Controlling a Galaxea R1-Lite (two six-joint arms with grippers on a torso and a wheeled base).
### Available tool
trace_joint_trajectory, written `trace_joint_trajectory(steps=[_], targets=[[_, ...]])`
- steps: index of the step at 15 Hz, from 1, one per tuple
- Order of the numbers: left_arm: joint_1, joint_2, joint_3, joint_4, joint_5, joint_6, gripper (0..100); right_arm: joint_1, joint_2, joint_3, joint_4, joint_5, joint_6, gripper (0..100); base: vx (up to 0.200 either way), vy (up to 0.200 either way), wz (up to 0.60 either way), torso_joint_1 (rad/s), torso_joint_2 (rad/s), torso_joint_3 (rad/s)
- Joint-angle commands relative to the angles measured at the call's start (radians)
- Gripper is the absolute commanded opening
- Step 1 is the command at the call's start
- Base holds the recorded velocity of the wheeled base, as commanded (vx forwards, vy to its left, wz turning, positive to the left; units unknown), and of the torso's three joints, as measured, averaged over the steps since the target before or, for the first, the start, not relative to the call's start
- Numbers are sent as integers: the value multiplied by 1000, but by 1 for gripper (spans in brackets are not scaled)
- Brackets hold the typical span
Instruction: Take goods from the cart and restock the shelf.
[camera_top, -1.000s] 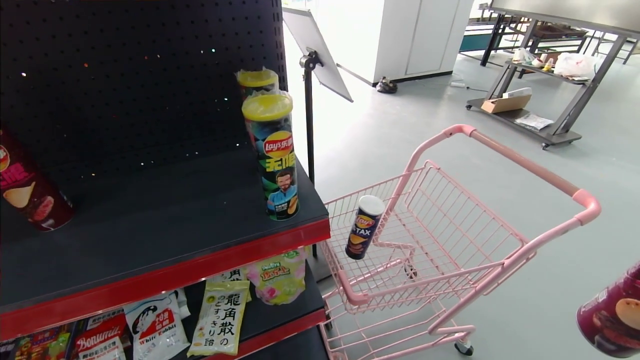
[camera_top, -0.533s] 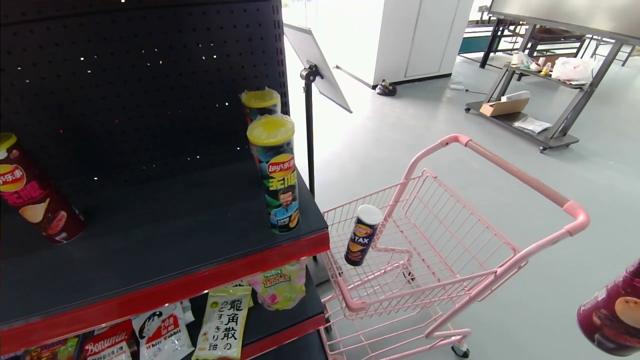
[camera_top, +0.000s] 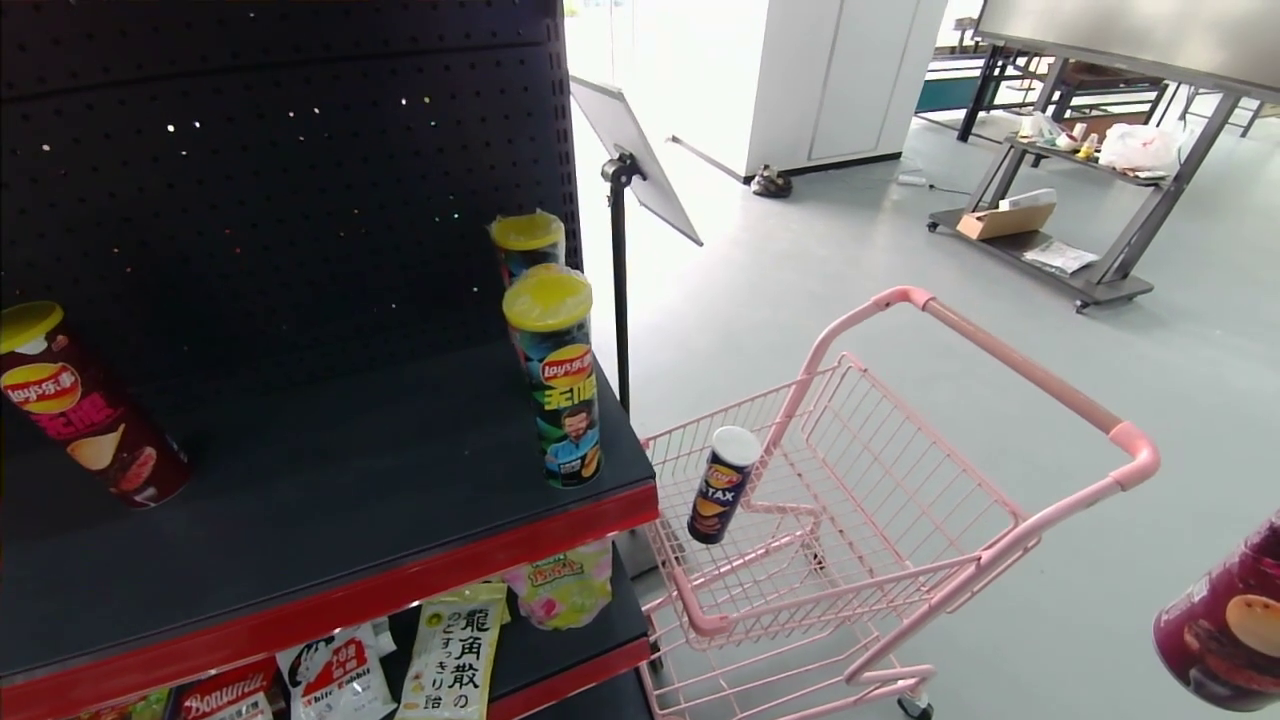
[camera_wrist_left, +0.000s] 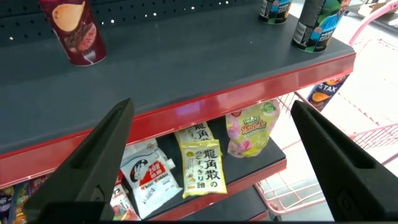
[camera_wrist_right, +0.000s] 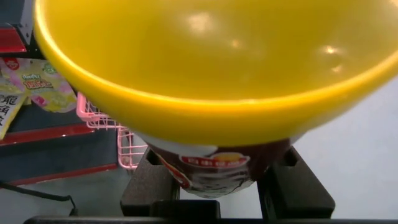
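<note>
Right claw (camera_wrist_right: 221, 186) clamped round the body of a maroon can (camera_top: 1225, 640), held beside the cart (camera_top: 1020, 370), well apart from the shelf (camera_top: 330, 500) it is presumably meant for. Left claw (camera_wrist_left: 214, 165) spread wide and empty before the shelf edge. A black can (camera_top: 722, 485) leans in the cart, awaiting pickup.

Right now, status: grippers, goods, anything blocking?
Left gripper open, facing black shelf. Right gripper shut on maroon yellow-lidded chip can. Dark white-lidded can in pink wire cart.
</note>
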Motion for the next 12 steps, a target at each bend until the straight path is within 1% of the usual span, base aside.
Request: trace_joint_trajectory(steps=[1,10,12], targets=[[-1,0,0,1,0,1,100,-1,3,4,1,0,-3,0,0,0,0,0,0,0],[0,0,-1,1,0,0,100,-1,-8,27,-2,-3,-5,0,0,0,600,6,0,-4],[0,0,-1,1,0,1,100,-1,-34,50,-9,-1,-6,0,0,0,0,0,0,0]])
